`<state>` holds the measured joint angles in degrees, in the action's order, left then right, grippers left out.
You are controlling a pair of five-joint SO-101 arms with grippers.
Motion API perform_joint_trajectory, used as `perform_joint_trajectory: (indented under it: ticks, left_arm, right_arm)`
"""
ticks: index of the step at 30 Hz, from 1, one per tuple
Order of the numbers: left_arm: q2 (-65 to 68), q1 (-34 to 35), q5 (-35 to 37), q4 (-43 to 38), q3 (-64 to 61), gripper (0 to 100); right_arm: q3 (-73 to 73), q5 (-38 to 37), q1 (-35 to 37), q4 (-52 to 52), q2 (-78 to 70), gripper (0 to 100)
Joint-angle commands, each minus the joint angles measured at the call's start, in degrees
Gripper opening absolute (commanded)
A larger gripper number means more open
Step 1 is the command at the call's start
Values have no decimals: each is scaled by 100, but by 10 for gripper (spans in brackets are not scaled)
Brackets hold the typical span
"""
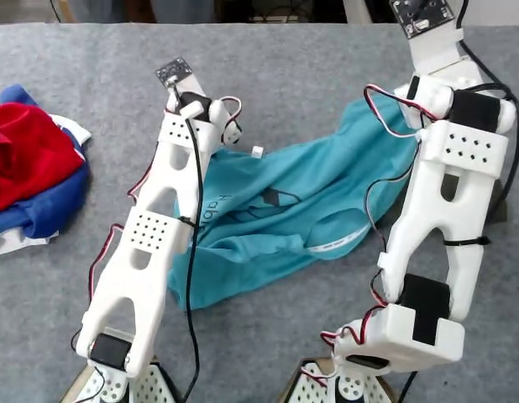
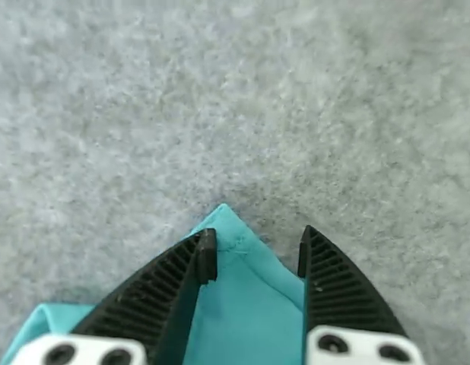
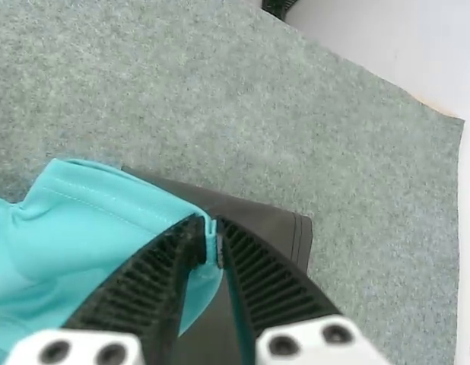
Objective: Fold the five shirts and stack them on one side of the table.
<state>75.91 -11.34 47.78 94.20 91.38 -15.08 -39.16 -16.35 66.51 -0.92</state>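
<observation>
Item under task: teal jersey shirt, lying crumpled and unfolded at the centre of the grey felt-covered table. Its 2 o'clock end runs under the right arm.

Left gripper: jaws apart, straddling a pointed corner of the shirt (no contact confirmed).

Right gripper: jaws together, pinching a hemmed edge of the shirt above a dark grey flat piece.

At the table's 9 o'clock edge: heap of red, blue and white shirts, well apart.
</observation>
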Motion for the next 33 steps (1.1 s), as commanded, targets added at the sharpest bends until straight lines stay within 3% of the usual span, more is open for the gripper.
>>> perform_joint_trajectory:
  ticks: [1,5,11,19,22,26,33]
  left_arm:
    - [-70,-13,35,-53,48,195]
    - [35,-4,88,-44,40,189]
    - [308,-4,167,-44,40,95]
    - [334,13,158,-62,84,84]
    - [308,110,-193,-97,101,24]
    - [273,444,-536,-44,462,28]
    - [-1371,1015,-1037,246,409,28]
  right_arm:
    - [-22,-70,79,-114,31,14]
    - [-22,-70,79,-114,31,14]
    - [-22,-70,79,-123,31,14]
    - [-22,-70,79,-123,31,14]
    - [-22,-70,88,-123,31,14]
    - [-48,-18,202,-123,66,14]
    - [-374,185,941,229,330,14]
